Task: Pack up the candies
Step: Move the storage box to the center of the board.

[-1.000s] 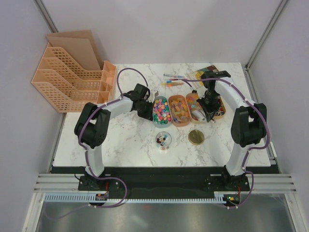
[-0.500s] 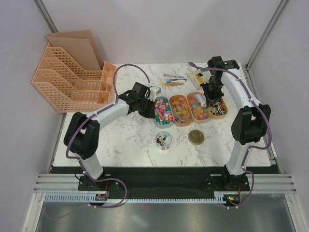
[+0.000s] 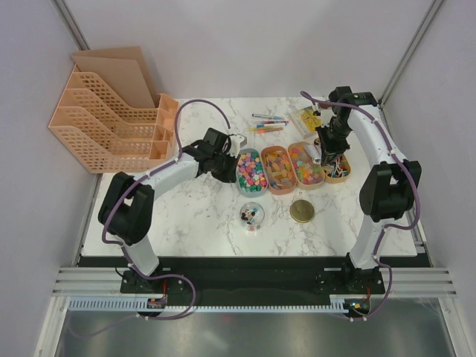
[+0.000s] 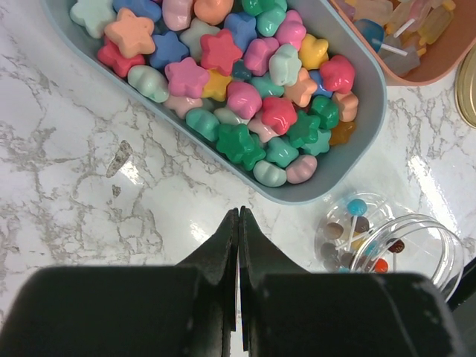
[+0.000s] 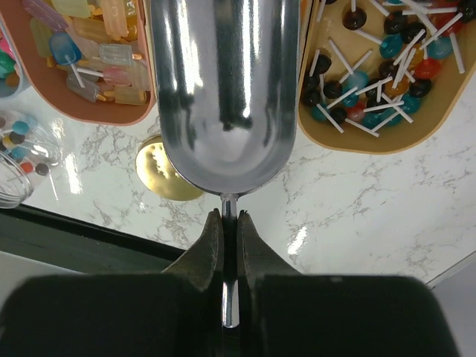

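Gripping the handle of a shiny metal scoop (image 5: pixel 223 89), right gripper (image 5: pixel 230 217) clamped.
Lower centre, left gripper (image 4: pixel 239 217) pinched together, empty, beneath colourful star-shaped candies (image 4: pixel 245 97).

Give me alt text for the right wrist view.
The right gripper is shut on the handle of an empty metal scoop above the table. Lollipops fill a tray at upper right; a gold lid lies partly behind the scoop.
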Controlling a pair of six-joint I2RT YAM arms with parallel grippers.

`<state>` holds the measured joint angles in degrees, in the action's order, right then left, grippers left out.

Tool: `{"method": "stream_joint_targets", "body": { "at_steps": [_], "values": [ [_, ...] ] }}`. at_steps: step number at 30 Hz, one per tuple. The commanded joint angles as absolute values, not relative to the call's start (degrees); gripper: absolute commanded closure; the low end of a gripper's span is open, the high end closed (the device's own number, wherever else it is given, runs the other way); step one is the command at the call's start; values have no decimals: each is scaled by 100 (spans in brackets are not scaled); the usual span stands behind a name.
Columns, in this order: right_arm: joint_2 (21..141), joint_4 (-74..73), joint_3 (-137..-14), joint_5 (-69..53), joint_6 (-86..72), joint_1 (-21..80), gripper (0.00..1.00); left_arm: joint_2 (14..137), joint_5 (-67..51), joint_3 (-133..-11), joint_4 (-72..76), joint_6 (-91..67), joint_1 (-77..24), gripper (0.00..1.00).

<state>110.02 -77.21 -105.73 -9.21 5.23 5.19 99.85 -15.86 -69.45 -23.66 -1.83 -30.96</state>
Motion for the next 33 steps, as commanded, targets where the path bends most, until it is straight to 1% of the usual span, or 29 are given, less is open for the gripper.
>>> {"method": "stream_joint_targets", "body": {
  "at_steps": [1,6,7,10,13,17,21,28,33],
  "values": [
    [11047,-8323,-10722,-1081,1123,475,100,9888,-1213,-7058,-2180,246,-3103,98],
    [11075,-8367,-11355,-248,2255,439,100,9800,-1151,-6970,-2127,325,-3103,98],
    [11031,-8367,-11373,198,2468,466,100,9782,-1160,-6944,-2118,325,-3103,98],
    [10802,-8367,-11181,990,3215,606,100,9730,-1230,-6865,-2083,308,-3103,98],
    [10547,-8376,-10768,1422,3603,712,100,9712,-1274,-6820,-2022,272,-3102,98],
    [10319,-8367,-10346,1652,3744,870,100,9826,-1301,-6829,-2004,272,-3103,98],
    [10222,-8376,-10424,1547,3656,1010,100,10203,-1467,-6864,-1978,325,-3102,98],
    [9880,-8367,-9933,1600,3867,1081,100,10958,-1661,-7294,-1960,220,-3111,98],
    [9616,-8367,-9590,1880,4121,1134,100,11215,-1802,-7549,-2004,132,-3199,98]
  ]
}}
